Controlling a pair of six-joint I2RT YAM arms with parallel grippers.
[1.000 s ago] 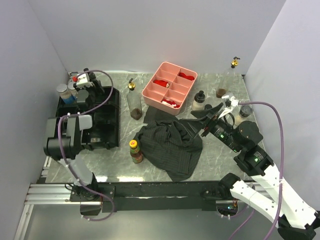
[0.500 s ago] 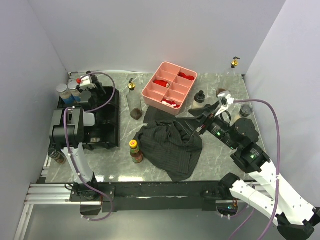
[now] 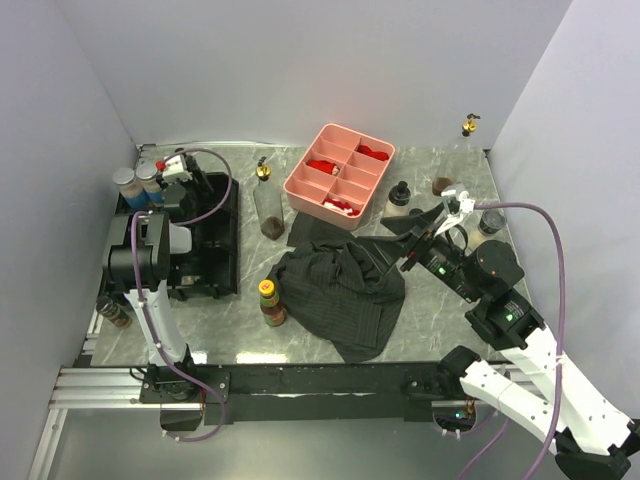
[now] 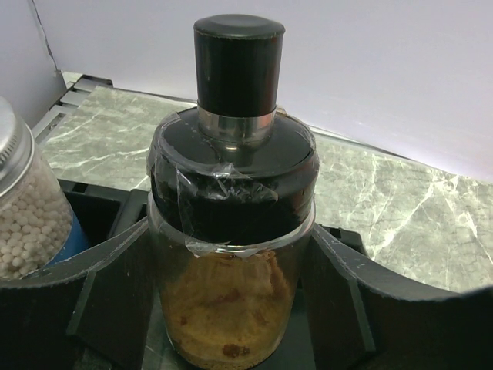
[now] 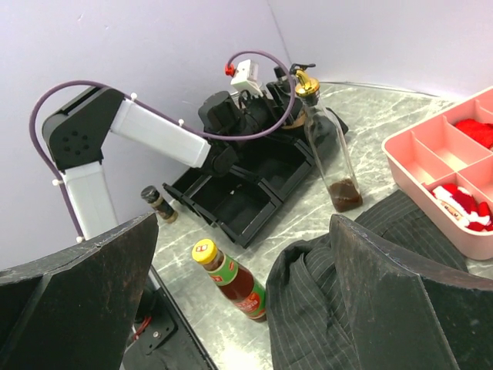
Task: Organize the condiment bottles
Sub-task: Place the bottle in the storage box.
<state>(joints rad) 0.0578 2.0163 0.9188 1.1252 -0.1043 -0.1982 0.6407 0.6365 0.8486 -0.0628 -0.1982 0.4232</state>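
My left gripper is over the back right of the black divided tray. In the left wrist view it is shut on a clear jar of orange-brown powder with a black cap, standing upright in a tray compartment. My right gripper is open and empty above the dark cloth. A yellow-capped red sauce bottle stands left of the cloth and also shows in the right wrist view. A tall clear bottle with a gold pourer stands between the two trays.
The pink divided tray sits at the back middle. Grey-capped jars stand in the black tray's left side. A small black-capped bottle stands off the table's left edge. More bottles stand at the right.
My left arm has come down with the jar over the tray's back right, uncovering the small bottle at the left edge. My right gripper has stayed still over the cloth.
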